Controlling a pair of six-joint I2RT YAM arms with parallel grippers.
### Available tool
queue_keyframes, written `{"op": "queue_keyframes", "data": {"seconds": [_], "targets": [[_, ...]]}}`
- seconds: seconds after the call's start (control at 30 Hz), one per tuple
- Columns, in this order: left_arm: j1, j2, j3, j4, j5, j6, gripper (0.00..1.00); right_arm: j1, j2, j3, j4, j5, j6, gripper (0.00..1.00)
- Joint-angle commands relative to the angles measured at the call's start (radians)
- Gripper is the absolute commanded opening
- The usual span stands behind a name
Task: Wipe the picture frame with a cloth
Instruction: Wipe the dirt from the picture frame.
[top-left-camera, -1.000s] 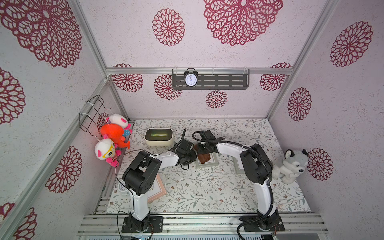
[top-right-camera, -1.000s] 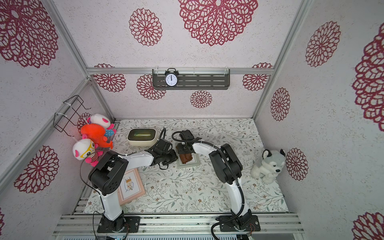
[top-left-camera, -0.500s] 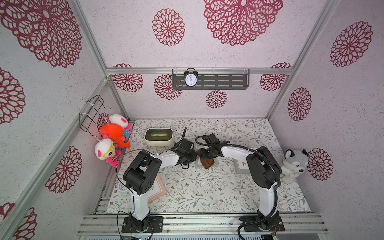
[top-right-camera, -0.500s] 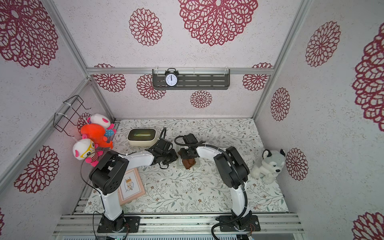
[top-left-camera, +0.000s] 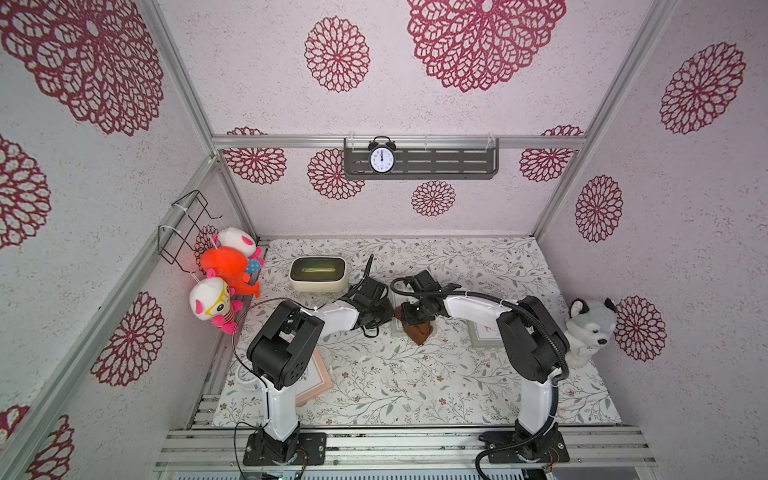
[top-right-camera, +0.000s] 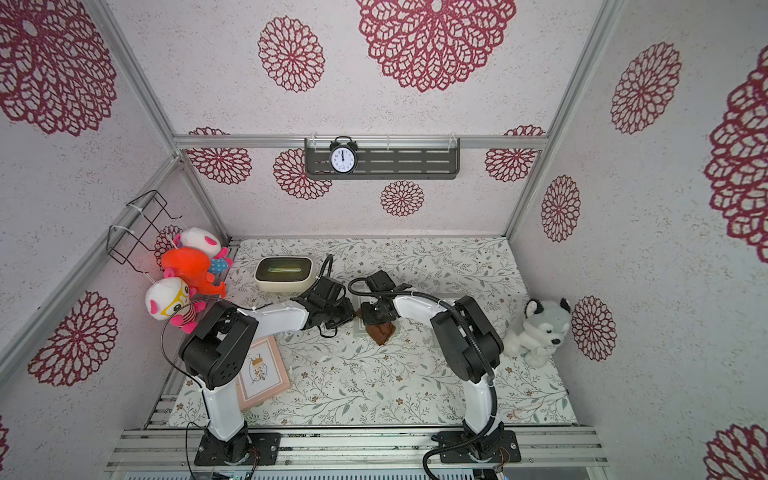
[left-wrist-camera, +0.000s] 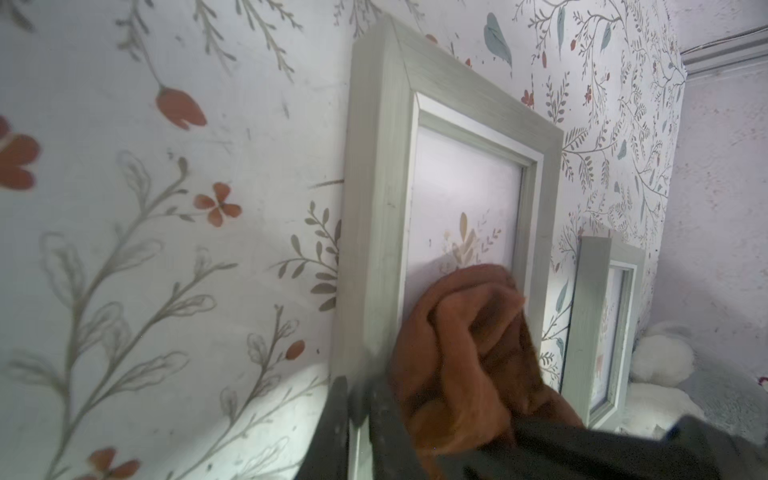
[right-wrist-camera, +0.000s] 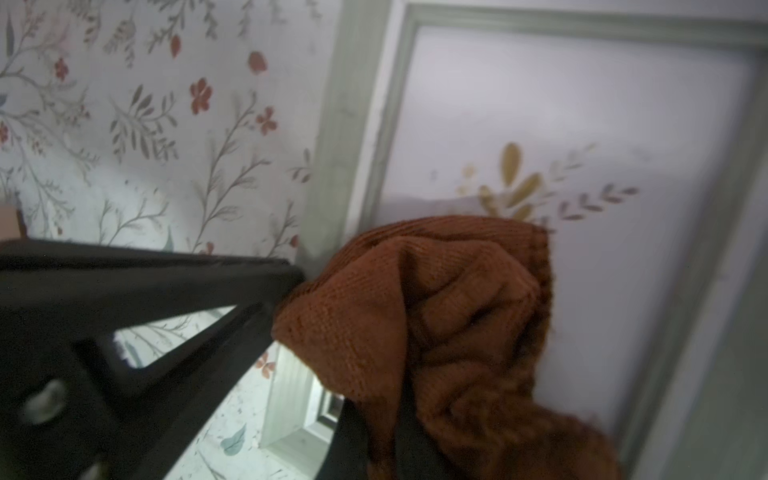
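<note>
Three picture frames (top-right-camera: 262, 370), one cloth (top-left-camera: 419, 332): both arms fold inward, left gripper (left-wrist-camera: 357, 395) pinching the middle frame (left-wrist-camera: 374, 208) by its edge, right gripper (top-left-camera: 417, 319) clamping the cloth against its glass.

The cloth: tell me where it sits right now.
In both top views the cloth is at mid-table between the two arms, pinched in the shut jaws of the right gripper and bunched against the glass of the grey-green picture frame.
</note>
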Motion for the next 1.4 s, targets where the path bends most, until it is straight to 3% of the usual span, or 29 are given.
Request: {"op": "queue_keyframes", "data": {"seconds": [0.0, 0.1, 0.27, 0.37, 0.6, 0.83, 1.07, 1.23, 1.37], "targets": [[-0.006, 0.117, -0.081, -0.239, -0.058, 0.006, 0.12, -0.104, -0.016, -0.053, -0.162, 0.056, -0.058, 0.0], [-0.006, 0.117, -0.086, -0.234, -0.059, 0.007, 0.12, -0.141, -0.048, -0.062, -0.195, 0.122, -0.089, 0.0], [-0.006, 0.132, -0.067, -0.239, -0.058, 0.007, 0.12, -0.006, 0.017, -0.033, -0.138, -0.041, -0.048, 0.0], [-0.006, 0.129, -0.066, -0.239, -0.057, 0.006, 0.12, -0.003, 0.026, -0.048, -0.097, -0.082, -0.027, 0.0], [-0.006, 0.124, -0.087, -0.235, -0.057, 0.01, 0.12, -0.157, -0.086, -0.109, -0.176, 0.112, -0.066, 0.0], [-0.006, 0.136, -0.069, -0.234, -0.055, 0.007, 0.12, -0.005, -0.041, -0.09, -0.159, -0.045, -0.067, 0.0], [-0.006, 0.126, -0.082, -0.238, -0.058, 0.012, 0.12, -0.123, -0.093, -0.109, -0.243, 0.184, -0.102, 0.0], [-0.005, 0.129, -0.069, -0.244, -0.056, 0.013, 0.12, -0.118, -0.143, -0.082, -0.209, 0.158, -0.076, 0.0], [-0.006, 0.109, -0.055, -0.256, -0.048, 0.022, 0.13, -0.126, -0.234, -0.095, -0.158, 0.238, -0.018, 0.0]]}}
